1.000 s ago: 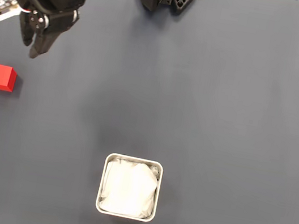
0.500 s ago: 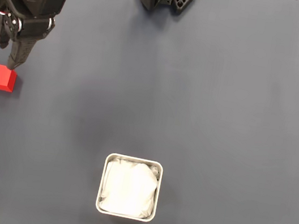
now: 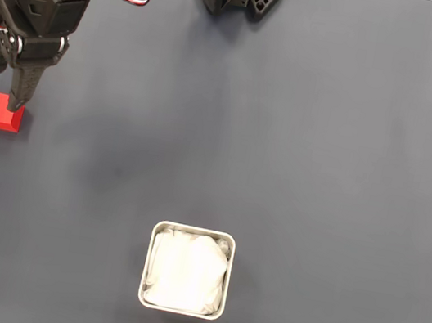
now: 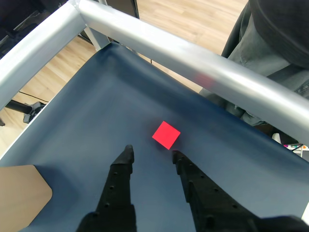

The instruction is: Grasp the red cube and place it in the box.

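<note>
One red cube (image 3: 1,111) sits at the fixed view's left edge on the dark desk (image 3: 322,171). One end effector (image 4: 151,153) hovers beside it, fingers narrowly parted, gripping nothing. One lined metal box (image 3: 148,266) lies well apart.

in the fixed view the red cube (image 3: 1,111) lies far left, the box (image 3: 187,269) low centre, well apart.

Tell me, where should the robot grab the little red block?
Probably from straight above, pinching two opposite flat sides of the red cube. It sits alone on the dark mat, so all sides are free. The open gripper stops just short of it, and the cube looks turned cornerwise to the fingers, so twisting may help.
</note>
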Tool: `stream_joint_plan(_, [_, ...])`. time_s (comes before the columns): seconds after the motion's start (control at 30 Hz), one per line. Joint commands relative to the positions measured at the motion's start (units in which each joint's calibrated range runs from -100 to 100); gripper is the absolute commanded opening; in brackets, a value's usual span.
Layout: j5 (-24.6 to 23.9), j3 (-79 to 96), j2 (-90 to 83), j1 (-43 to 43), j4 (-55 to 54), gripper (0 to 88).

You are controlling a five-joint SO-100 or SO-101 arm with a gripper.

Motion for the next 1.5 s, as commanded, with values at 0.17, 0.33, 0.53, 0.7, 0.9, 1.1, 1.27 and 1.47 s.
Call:
stream_joint_plan(0.17, [1.07,3.94,0.07,1.65,-6.24,20.6])
stream_joint_plan(0.33, [1.42,6.77,0.59,2.14,-10.34,23.2])
stream_joint_plan(0.53, [2.05,10.05,0.77,2.43,-13.54,24.4])
stream_joint_plan(0.7, [2.64,12.97,0.77,2.71,-15.59,24.9])
stream_joint_plan(0.9, [3.08,15.07,1.2,3.07,-17.55,26.7])
stream_joint_plan(1.1, [3.17,16.62,1.98,3.28,-19.52,27.9])
stream_joint_plan(1.27, [3.37,17.53,2.85,3.21,-21.57,29.2])
stream_joint_plan(1.47, [3.32,17.53,4.06,2.92,-22.31,30.3])
